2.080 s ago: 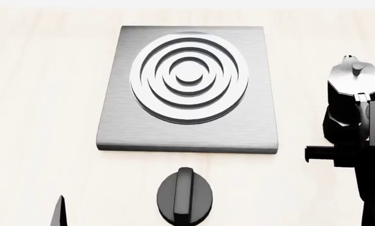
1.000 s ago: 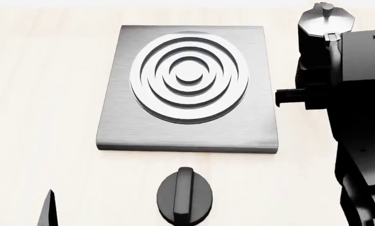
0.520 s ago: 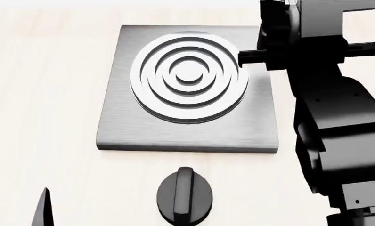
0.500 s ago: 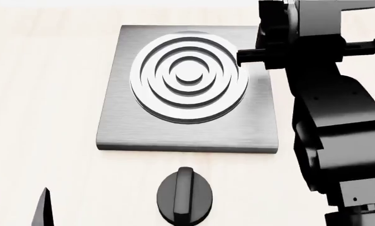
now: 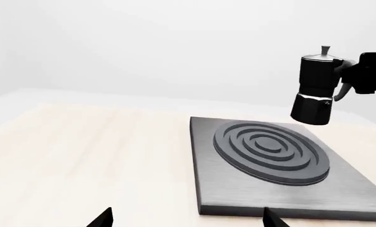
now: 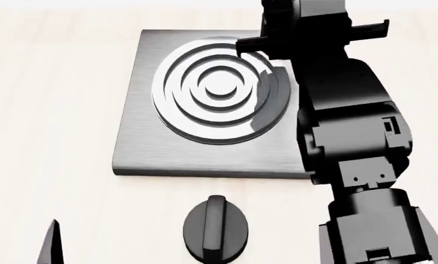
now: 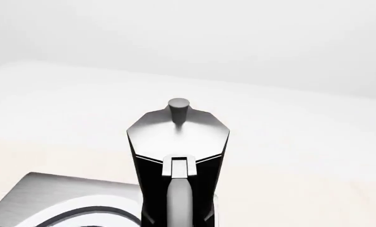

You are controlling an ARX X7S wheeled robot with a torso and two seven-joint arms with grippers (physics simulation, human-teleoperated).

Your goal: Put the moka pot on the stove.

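The moka pot [image 5: 315,90] is black and faceted with a silver lid and knob. It hangs upright in the air above the far right part of the stove [image 5: 270,165]. My right gripper [image 5: 357,79] is shut on its black side handle [image 7: 178,198]. In the right wrist view the pot [image 7: 178,142] fills the middle, with the stove [image 7: 55,203] below it. In the head view my right arm [image 6: 344,126] hides the pot and casts a shadow on the burner rings [image 6: 219,88]. My left gripper [image 5: 186,221] is open and empty, low in front of the stove's near edge.
A round black dial knob [image 6: 217,228] sits on the light wooden table [image 6: 58,110] in front of the stove. One left finger [image 6: 51,247] shows at the bottom left of the head view.
My right arm lifted the moka pot from the table right of the stove and carried it left, above the stove's right part. The left gripper has barely moved.
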